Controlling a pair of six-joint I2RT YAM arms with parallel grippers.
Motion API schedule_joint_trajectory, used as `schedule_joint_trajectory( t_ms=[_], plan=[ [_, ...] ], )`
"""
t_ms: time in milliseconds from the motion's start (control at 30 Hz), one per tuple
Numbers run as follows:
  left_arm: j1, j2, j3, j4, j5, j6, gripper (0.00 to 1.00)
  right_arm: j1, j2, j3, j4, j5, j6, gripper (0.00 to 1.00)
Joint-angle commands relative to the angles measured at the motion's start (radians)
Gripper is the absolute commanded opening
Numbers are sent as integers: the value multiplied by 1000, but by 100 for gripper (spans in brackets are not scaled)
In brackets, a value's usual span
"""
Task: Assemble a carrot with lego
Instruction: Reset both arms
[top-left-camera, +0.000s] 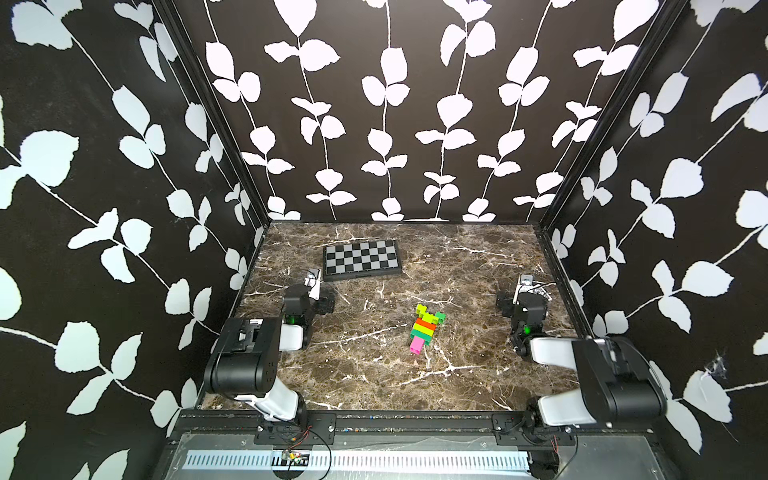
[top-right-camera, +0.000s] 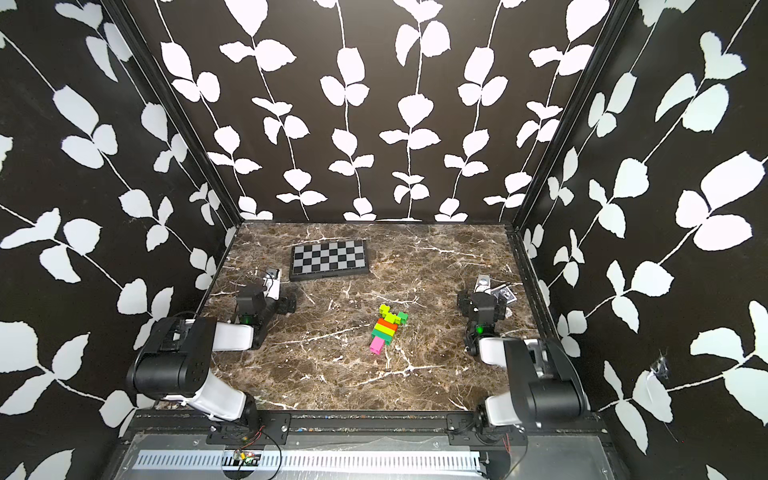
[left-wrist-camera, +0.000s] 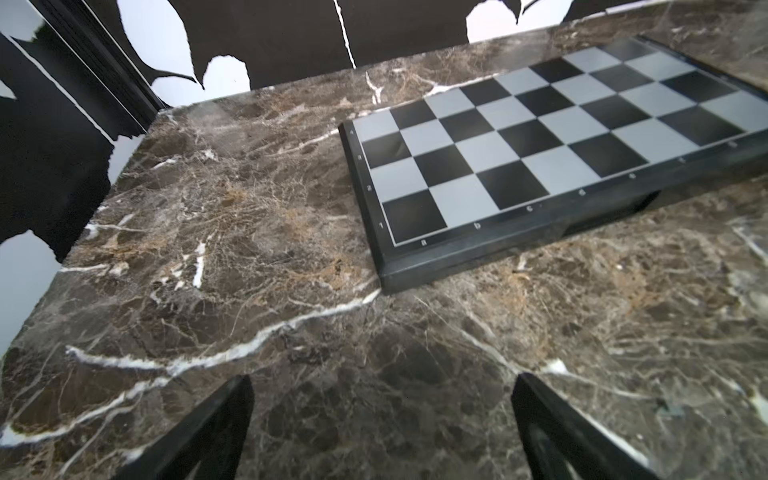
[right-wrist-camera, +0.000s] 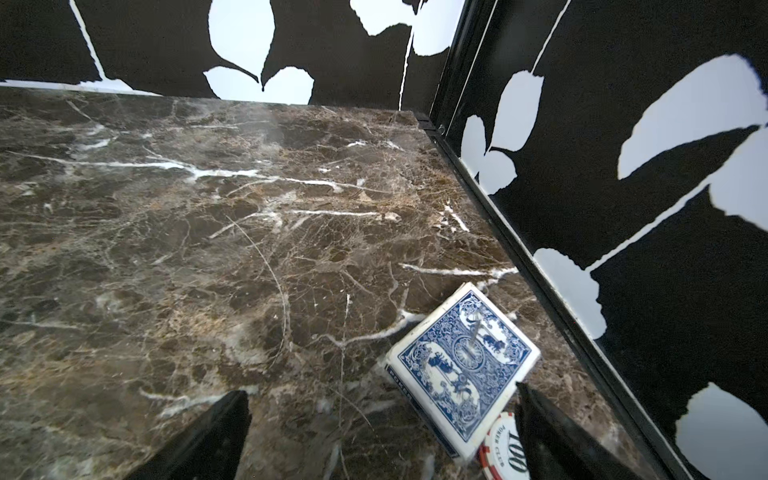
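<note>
The carrot (top-left-camera: 424, 328) (top-right-camera: 388, 328) lies flat on the marble table, right of centre in both top views. It is a tapered stack of lego bricks: lime and dark green pieces at the far end, then red, lime and green bands, and a pink tip toward the front. My left gripper (top-left-camera: 312, 286) (left-wrist-camera: 382, 380) rests far to its left, open, with only bare marble between its fingers. My right gripper (top-left-camera: 524, 286) (right-wrist-camera: 382, 392) is in motion above the table far to its right, also open and holding nothing. Neither wrist view shows the carrot.
A chequered board (top-left-camera: 361, 257) (left-wrist-camera: 540, 141) lies at the back left, just ahead of the left gripper. A blue deck of cards (right-wrist-camera: 461, 365) and a red-rimmed poker chip (right-wrist-camera: 505, 446) lie beside the right gripper, close to the right wall. Patterned walls enclose the table.
</note>
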Motion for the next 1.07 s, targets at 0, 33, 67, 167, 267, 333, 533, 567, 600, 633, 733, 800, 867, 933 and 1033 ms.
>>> schedule_joint_trajectory(
  t_ms=[0, 33, 67, 167, 267, 333, 533, 567, 600, 633, 733, 800, 867, 933, 1033],
  plan=[
    [9, -25, 3, 50, 28, -14, 99, -7, 71, 22, 157, -29, -29, 99],
    [9, -14, 0, 75, 25, -17, 99, -7, 43, 62, 24, -30, -17, 99],
    [9, -11, 0, 82, 14, -19, 99, -12, 45, 77, -21, -35, -9, 99],
    [9, -20, 6, 52, -3, -25, 99, -16, 48, 66, 16, -41, -11, 99],
    [9, -23, 6, 44, -5, -25, 99, -16, 55, 63, 36, -38, -14, 99],
    [8, -19, 6, 55, -8, -24, 99, -16, 47, 68, 13, -42, -12, 99],
    [7, -20, 6, 51, -9, -24, 99, -16, 49, 68, 17, -42, -14, 99],
    [7, -20, 7, 50, -9, -24, 99, -16, 49, 67, 17, -42, -13, 99],
    [7, -20, 7, 52, -8, -24, 99, -17, 49, 68, 17, -42, -14, 99],
    [8, -20, 7, 51, -8, -24, 99, -16, 49, 68, 18, -42, -13, 99],
    [7, -22, 8, 44, -15, -25, 99, -16, 49, 67, 18, -42, -13, 99],
    [7, -22, 8, 46, -15, -26, 99, -15, 49, 68, 17, -42, -12, 99],
    [6, -19, 10, 45, -16, -25, 99, -16, 49, 67, 17, -42, -13, 99],
    [5, -19, 12, 43, -17, -22, 99, -16, 49, 67, 18, -42, -13, 99],
    [-2, -23, 6, 47, -30, -22, 99, -16, 49, 68, 16, -42, -13, 99]
  ],
)
